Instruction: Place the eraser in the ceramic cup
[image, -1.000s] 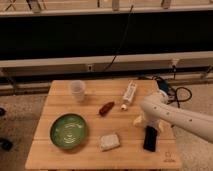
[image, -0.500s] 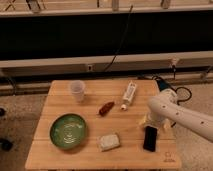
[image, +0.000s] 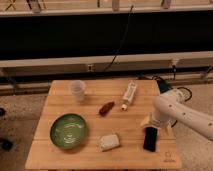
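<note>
The eraser (image: 150, 138) is a flat black slab lying on the wooden table (image: 90, 155) near its right front corner. The ceramic cup (image: 77, 91) is a pale tumbler standing upright at the table's back left, far from the eraser. My white arm (image: 175, 111) reaches in from the right. My gripper (image: 148, 122) hangs at its end, just behind and above the eraser, mostly hidden by the arm. The eraser lies flat on the table.
A wide green bowl (image: 68, 131) sits front left. A whitish spongy block (image: 109, 142) lies front centre. A red-brown object (image: 106, 108) lies mid-table and a white tube (image: 129, 95) back right. Cables lie on the floor behind the table's right corner.
My arm's rounded end has shifted to the right and slightly up over the eraser. The eraser, the cup and the other objects have not moved.
</note>
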